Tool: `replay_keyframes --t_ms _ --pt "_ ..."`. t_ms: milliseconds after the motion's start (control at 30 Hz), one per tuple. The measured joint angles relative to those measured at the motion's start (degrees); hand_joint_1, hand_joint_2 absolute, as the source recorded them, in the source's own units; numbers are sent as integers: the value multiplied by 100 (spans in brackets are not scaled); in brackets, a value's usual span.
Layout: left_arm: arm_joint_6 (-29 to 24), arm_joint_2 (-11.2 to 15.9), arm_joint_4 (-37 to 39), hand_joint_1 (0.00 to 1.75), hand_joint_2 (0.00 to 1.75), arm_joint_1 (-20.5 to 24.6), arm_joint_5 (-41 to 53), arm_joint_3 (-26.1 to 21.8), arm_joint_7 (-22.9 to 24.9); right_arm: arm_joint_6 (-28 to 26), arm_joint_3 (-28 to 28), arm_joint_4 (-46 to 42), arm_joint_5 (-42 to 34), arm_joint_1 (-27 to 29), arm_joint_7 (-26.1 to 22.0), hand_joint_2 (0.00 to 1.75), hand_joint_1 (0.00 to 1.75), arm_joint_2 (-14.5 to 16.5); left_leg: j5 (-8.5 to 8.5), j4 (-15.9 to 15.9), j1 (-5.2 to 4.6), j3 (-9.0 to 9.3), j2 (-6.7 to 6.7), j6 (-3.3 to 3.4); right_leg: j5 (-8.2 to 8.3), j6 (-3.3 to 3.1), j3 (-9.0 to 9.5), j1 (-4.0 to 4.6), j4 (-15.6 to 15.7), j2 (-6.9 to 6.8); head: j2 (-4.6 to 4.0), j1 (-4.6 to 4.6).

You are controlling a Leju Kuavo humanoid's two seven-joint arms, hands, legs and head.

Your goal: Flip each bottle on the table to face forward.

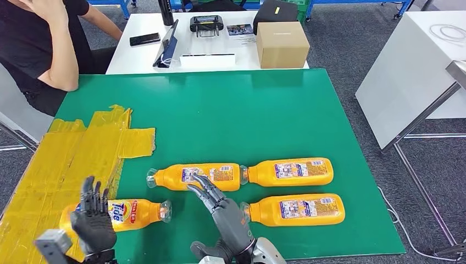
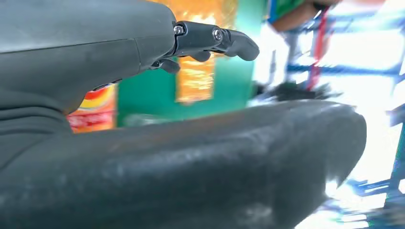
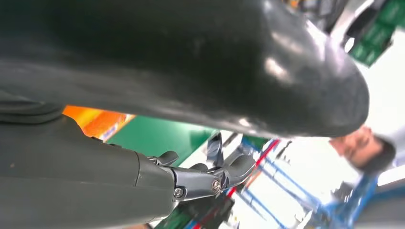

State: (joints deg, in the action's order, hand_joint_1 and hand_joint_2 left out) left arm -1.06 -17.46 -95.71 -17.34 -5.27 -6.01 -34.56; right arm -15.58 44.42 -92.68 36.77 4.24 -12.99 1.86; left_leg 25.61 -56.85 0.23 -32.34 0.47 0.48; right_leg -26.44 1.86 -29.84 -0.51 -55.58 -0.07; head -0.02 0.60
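While four orange bottles lay on their sides on the green table (image 1: 220,110), both of the robot's hands hovered over the near edge with nothing in them. The left hand (image 1: 93,217) was raised with its fingers spread apart, in front of the near-left bottle (image 1: 134,213), the one bottle showing its Tide front label, cap pointing right. The right hand (image 1: 220,209) stretched forward, fingers extended and slightly apart, its fingertips (image 1: 197,180) over the far-left bottle (image 1: 192,177); whether they touched it could not be told. That bottle lay with its cap to the left and its back label up. Just beside it, cap to base, lay the far-right bottle (image 1: 294,171), back label up, and in front of that one the near-right bottle (image 1: 299,209), also back label up, cap pointing left toward the right hand's wrist. So three bottles showed back labels and one showed its front.

A patch of yellow tape (image 1: 82,148) covered the table's left side. Beyond it stood a white table (image 1: 143,55) bearing one cardboard box (image 1: 281,45), one phone (image 1: 144,39), one controller (image 1: 206,24) and one black box (image 1: 275,12). One person (image 1: 38,49) in a black shirt sat at the far left.
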Motion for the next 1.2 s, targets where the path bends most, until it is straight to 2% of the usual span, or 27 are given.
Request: replay_keyframes --t_ms 100,367,567,700,800,967,1067,1200 --pt "-98 -120 -590 0 0 -294 -337 105 -231 -218 -26 -269 -19 142 61 175 0 -101 1 0 0 -10 0 0 -1 0 -11 0 0 0 0 1" --pt "-196 -244 -1563 0 0 -802 -78 555 -355 -620 -45 -761 -36 413 365 175 0 -333 5 1 0 -9 0 1 -4 0 -51 1 2 0 0 1" --pt "-159 -257 -1836 0 0 -1076 212 911 -262 -1145 76 -1068 370 548 1147 175 0 -605 7 1 -1 -8 5 2 -4 3 -70 -4 3 4 0 2" --pt "-115 -258 -1855 0 0 -1199 220 990 -264 -1532 141 -1346 953 557 1918 175 0 -780 7 1 -2 -5 8 2 -4 3 -73 -6 3 6 0 3" --pt "-86 -258 -1855 0 0 -1252 218 1013 -265 -1706 226 -1619 1295 647 2343 175 0 -1050 7 1 -3 -10 7 3 -5 4 -72 -7 3 5 0 0" --pt "-57 -258 -1844 0 0 -1301 253 1020 -256 -2164 442 -1965 1899 922 3363 175 0 -1546 12 1 -6 -12 -1 8 -12 14 -68 -9 4 2 0 1" --pt "-19 -258 -1831 0 0 -1354 255 1016 -254 -2326 599 -2123 1982 1210 3629 175 0 -1733 12 1 -8 -19 -3 9 -12 18 -27 -10 3 1 0 4" --pt "7 -261 -1814 0 0 -1366 253 1014 -253 -2346 638 -2197 1980 1293 3738 175 0 -1814 15 1 -9 -4 7 9 -14 18 -48 -10 4 8 0 5"
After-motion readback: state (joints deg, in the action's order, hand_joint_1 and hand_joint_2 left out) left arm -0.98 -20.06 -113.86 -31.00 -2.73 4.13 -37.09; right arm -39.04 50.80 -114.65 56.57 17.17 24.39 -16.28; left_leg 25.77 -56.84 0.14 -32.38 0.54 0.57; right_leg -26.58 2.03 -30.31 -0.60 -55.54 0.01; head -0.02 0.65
